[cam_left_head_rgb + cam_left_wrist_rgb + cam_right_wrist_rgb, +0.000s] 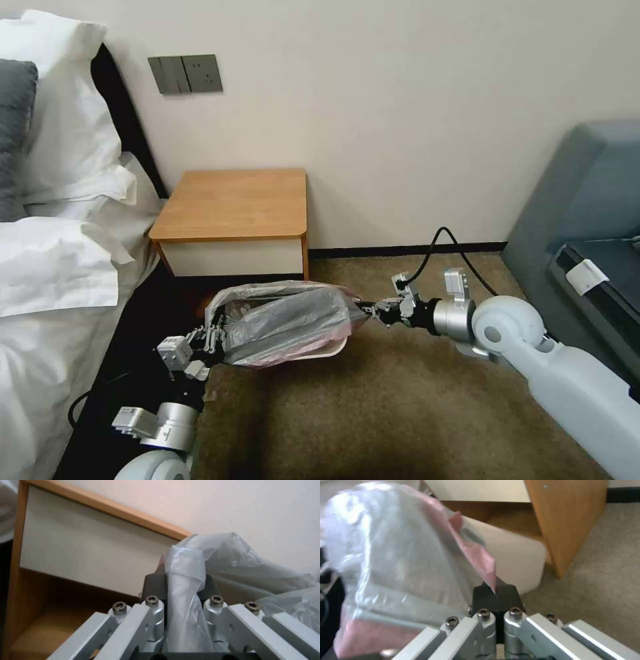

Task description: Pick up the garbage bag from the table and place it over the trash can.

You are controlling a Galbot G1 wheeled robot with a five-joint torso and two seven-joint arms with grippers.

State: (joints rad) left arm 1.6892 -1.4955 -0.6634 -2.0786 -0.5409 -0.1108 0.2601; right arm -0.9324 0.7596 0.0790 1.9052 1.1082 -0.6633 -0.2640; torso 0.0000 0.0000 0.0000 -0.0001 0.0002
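The garbage bag (287, 321), grey crinkly plastic with a pinkish-red rim, is stretched between both grippers low in front of the table (233, 203). It hangs over the cream-white trash can (330, 348), whose rim peeks out under its right end. My left gripper (212, 339) is shut on the bag's left end; in the left wrist view a bunched strip of the bag (185, 600) runs between the fingers. My right gripper (375, 311) is shut on the bag's right edge, with the pink rim (480, 557) pinched at the tips (495, 593) and the trash can (513, 555) beyond.
A bed with white sheets (47, 267) lies along the left. A grey-blue armchair (587, 200) stands at the right. Brown carpet (400, 413) spreads in front. A black cable (443, 243) loops over the right wrist. The wall (400, 100) is close behind the table.
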